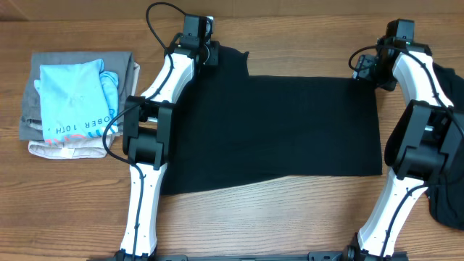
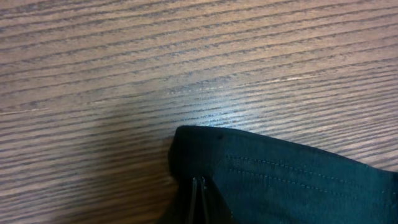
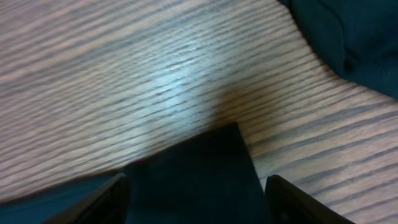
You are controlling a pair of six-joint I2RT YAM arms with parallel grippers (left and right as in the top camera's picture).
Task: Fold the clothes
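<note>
A large black garment (image 1: 290,130) lies spread flat across the middle of the table. My left gripper (image 1: 214,52) is at its far left corner. In the left wrist view that gripper (image 2: 199,182) is shut on the stitched hem of the black fabric (image 2: 280,180). My right gripper (image 1: 359,69) is at the far right corner. In the right wrist view it (image 3: 198,190) stands open, its fingers (image 3: 106,200) wide apart on either side of the cloth's corner (image 3: 199,155). Nothing is pinched there.
A stack of folded clothes sits at the left, a light-blue lettered shirt (image 1: 72,98) on top of grey and beige pieces (image 1: 29,119). Another black garment (image 1: 446,196) lies bunched at the right edge by the right arm, also visible as dark cloth (image 3: 348,31).
</note>
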